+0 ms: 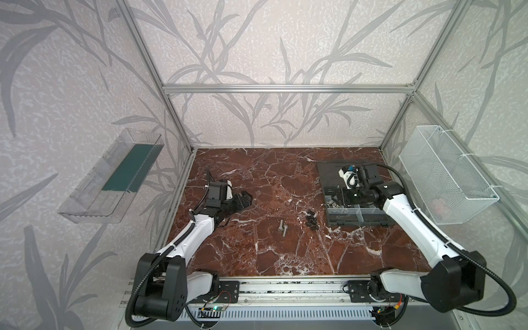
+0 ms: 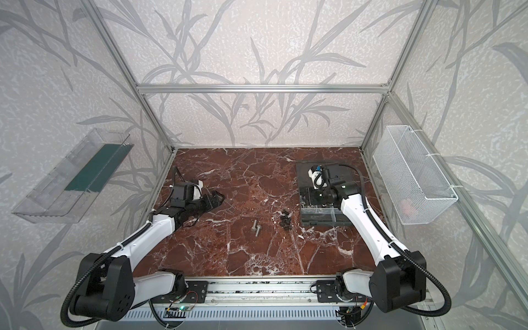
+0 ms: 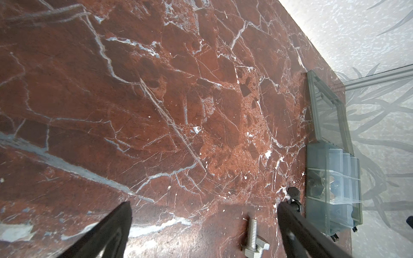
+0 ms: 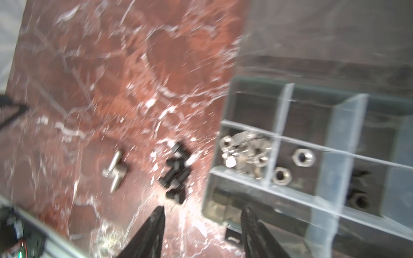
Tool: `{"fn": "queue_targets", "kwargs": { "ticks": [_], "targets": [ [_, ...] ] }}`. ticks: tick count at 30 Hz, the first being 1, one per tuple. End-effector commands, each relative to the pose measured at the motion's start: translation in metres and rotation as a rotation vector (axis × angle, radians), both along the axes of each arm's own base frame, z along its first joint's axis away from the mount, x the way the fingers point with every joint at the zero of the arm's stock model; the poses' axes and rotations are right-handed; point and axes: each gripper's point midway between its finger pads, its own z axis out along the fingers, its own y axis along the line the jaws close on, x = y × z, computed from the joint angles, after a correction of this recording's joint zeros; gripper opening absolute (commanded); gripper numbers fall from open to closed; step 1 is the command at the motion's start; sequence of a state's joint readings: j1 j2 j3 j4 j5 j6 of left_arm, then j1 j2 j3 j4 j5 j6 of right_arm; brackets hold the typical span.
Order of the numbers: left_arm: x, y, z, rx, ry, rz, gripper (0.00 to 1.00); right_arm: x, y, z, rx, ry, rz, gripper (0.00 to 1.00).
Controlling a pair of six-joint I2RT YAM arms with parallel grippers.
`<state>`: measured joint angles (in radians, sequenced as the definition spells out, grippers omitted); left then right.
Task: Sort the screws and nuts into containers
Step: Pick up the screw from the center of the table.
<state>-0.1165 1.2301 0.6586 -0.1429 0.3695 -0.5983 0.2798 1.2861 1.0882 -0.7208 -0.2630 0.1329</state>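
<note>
Right wrist view is showing the right gripper [image 4: 203, 208] hovering at the containers' [image 4: 278, 116] edge, jaws parted and empty, likely lining up for the loose screws [image 4: 176, 176] lying just beside on the marble table [image 4: 111, 67]. Silver nuts [image 4: 245, 154] are sitting in one compartment; the left gripper [image 3: 203, 203] is hanging wide open, holding nothing.

Your right gripper [image 4: 202, 215] stands with its jaws apart and nothing between them, beside the organiser box [image 4: 252, 81]. You see silver nuts [image 4: 245, 154] heaped in one compartment. Black screws [image 4: 176, 176] and two silver bolts [image 4: 116, 169] lie on the marble [image 4: 89, 78]. The view is blurred.
</note>
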Motion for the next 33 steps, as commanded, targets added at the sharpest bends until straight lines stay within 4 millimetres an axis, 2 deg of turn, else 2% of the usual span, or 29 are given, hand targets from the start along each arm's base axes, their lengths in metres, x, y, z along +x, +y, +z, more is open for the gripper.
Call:
{"fn": "queue_targets", "kwargs": {
  "ticks": [1,7,13,18,27,28,33],
  "targets": [
    [0.001,0.0,0.0,-0.01,-0.004,-0.004,0.99,-0.03,0.022,-0.007,-0.021,0.037,0.104,0.56],
    [-0.001,0.0,-0.001,-0.011,-0.001,-0.003,0.99,-0.05,0.07,-0.026,0.002,0.082,0.166,0.57],
    [-0.003,0.001,-0.003,-0.006,0.003,0.001,0.99,-0.068,0.115,-0.062,-0.017,0.143,0.201,0.57],
    [-0.003,0.001,-0.001,-0.005,0.001,0.0,0.99,-0.066,0.137,-0.086,-0.049,0.186,0.171,0.56],
    [-0.005,0.003,-0.003,0.001,0.002,0.004,0.99,-0.06,0.177,-0.11,-0.043,0.225,0.174,0.56],
    [-0.005,0.003,-0.003,0.001,0.003,0.005,0.99,-0.062,0.179,-0.122,-0.069,0.249,0.181,0.56],
    [-0.006,0.004,-0.004,0.008,0.003,0.005,0.99,-0.062,0.191,-0.144,-0.108,0.28,0.199,0.55]
  ]
}}
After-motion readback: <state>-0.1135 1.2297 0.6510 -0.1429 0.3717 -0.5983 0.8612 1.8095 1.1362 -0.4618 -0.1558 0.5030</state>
